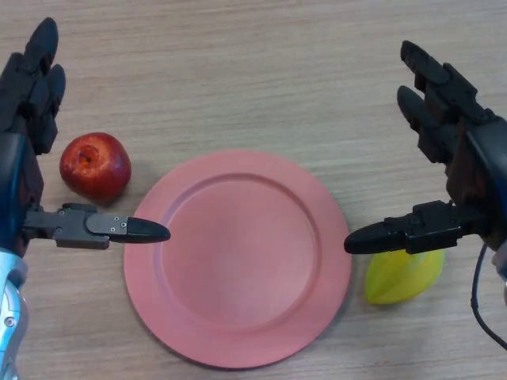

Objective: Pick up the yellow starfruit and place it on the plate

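A yellow starfruit [402, 279] lies on the wooden table just right of the pink plate [238, 257], partly covered by my right thumb. My right hand [467, 170] hovers over it at the right edge, fingers straight and thumb stretched toward the plate, holding nothing. The plate is bare and sits in the middle of the view. At the left edge my left hand [24, 119] is also open, its thumb reaching over the plate's left rim.
A red apple [96, 165] rests on the table left of the plate, between my left hand's fingers and thumb, not gripped. The wooden tabletop [238, 71] stretches beyond the plate.
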